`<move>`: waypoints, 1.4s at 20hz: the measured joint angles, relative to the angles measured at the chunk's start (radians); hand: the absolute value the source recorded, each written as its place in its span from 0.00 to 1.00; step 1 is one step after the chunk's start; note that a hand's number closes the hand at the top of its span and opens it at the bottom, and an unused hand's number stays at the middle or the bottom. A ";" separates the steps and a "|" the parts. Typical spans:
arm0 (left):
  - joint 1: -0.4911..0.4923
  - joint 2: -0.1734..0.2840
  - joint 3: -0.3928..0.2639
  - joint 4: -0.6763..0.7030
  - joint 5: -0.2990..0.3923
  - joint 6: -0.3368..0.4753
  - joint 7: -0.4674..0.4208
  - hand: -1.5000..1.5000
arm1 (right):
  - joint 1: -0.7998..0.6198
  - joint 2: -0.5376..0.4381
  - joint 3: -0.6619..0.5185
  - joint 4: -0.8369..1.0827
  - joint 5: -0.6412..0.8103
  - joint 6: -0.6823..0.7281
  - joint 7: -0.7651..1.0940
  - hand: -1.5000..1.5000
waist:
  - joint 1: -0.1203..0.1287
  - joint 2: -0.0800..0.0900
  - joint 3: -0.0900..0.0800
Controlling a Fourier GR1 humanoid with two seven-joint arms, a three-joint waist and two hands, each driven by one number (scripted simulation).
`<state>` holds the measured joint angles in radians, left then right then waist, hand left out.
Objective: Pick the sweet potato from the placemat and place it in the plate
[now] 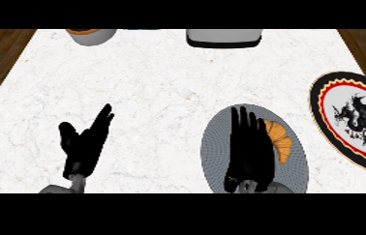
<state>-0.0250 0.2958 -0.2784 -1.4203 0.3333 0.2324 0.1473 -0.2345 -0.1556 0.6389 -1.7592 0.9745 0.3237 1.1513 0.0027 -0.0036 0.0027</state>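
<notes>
Left hand (82, 147): you are seeing it sitting at the lower left of the frame over bare marble counter (164, 79), fingers straight and pointing up and slightly right, thumb spread off to the left. It is holding nothing and touching nothing you can make out.

Right hand (250, 149): it is lying lower centre-right, over the grey oval placemat (214, 152), fingers straight, close together, pointing toward the top of the frame. You are not seeing any curl round an object; the hand is reading as flat and open. The orange ridged item, the sweet potato (280, 141) by the task, is lying on the placemat just beside the hand's right edge. You cannot tell whether the hand is touching it or only overlapping it from above.

Plate (343, 118): it is sitting at the right edge of the frame, well apart from the sweet potato, with a dark scalloped rim, a red band and a dark dragon-like figure on white. Its right side is running out of frame.

Top edge, left to right: a grey bowl (91, 35) with something orange inside is being cut off at the upper left; a grey, dark-based appliance (223, 37) is being cut off at upper centre, and you cannot identify it. Both forearms are leaving the frame at the bottom.
</notes>
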 measured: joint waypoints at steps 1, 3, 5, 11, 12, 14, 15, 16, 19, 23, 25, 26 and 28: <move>0.000 -0.002 0.002 0.006 -0.002 -0.004 -0.004 0.50 | 0.007 0.011 -0.005 0.007 0.012 0.003 -0.006 0.00 | -0.001 0.000 0.000; 0.003 -0.004 0.002 -0.004 -0.009 0.000 0.003 0.50 | 0.001 0.040 -0.013 0.035 0.041 0.013 -0.013 0.00 | 0.000 0.000 0.000; 0.001 -0.008 0.005 -0.003 -0.009 -0.001 0.007 0.50 | 0.011 0.055 -0.014 0.058 0.079 0.020 -0.019 0.00 | -0.001 0.000 0.000; 0.021 -0.004 0.016 -0.006 -0.018 -0.018 -0.014 0.50 | 0.050 0.087 -0.041 0.110 0.178 0.041 -0.038 0.00 | -0.003 0.000 0.000; 0.018 -0.002 0.019 -0.004 -0.016 -0.025 -0.009 0.50 | 0.051 0.087 -0.058 0.123 0.186 0.044 -0.047 0.00 | -0.003 0.000 0.000; 0.020 -0.004 0.024 -0.011 -0.016 -0.027 -0.001 0.50 | 0.042 0.106 -0.084 0.149 0.203 0.050 -0.059 0.00 | -0.001 -0.001 0.000; 0.019 -0.008 0.022 -0.017 -0.020 -0.023 0.007 0.50 | 0.046 0.115 -0.090 0.155 0.213 0.050 -0.061 0.00 | -0.001 -0.001 0.000; 0.019 -0.012 0.024 -0.013 -0.025 -0.022 0.003 0.50 | 0.041 0.123 -0.100 0.173 0.215 0.049 -0.065 0.00 | 0.000 -0.001 -0.001; 0.019 -0.023 0.027 -0.011 -0.034 -0.020 0.002 0.50 | 0.044 0.138 -0.107 0.198 0.219 0.049 -0.071 0.00 | 0.001 -0.002 -0.001; 0.018 -0.031 0.028 -0.022 -0.046 -0.016 0.026 0.50 | 0.070 0.136 -0.140 0.216 0.226 0.066 -0.111 1.00 | 0.000 -0.002 -0.001; 0.014 -0.026 0.038 -0.023 -0.039 -0.029 0.036 0.50 | 0.094 0.131 -0.134 0.203 0.229 0.088 -0.136 1.00 | -0.001 -0.004 -0.003; 0.011 -0.037 0.036 -0.012 -0.045 -0.025 0.029 0.50 | 0.094 0.136 -0.125 0.207 0.239 0.093 -0.139 1.00 | -0.001 -0.005 -0.004; 0.014 -0.038 0.041 -0.009 -0.046 -0.038 0.021 0.50 | 0.089 0.127 -0.135 0.217 0.252 0.101 -0.159 1.00 | 0.000 -0.008 -0.005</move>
<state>-0.0112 0.2580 -0.2370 -1.4294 0.2873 0.1946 0.1680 -0.1453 -0.0283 0.5035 -1.5425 1.2270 0.4248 0.9918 0.0027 -0.0112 -0.0021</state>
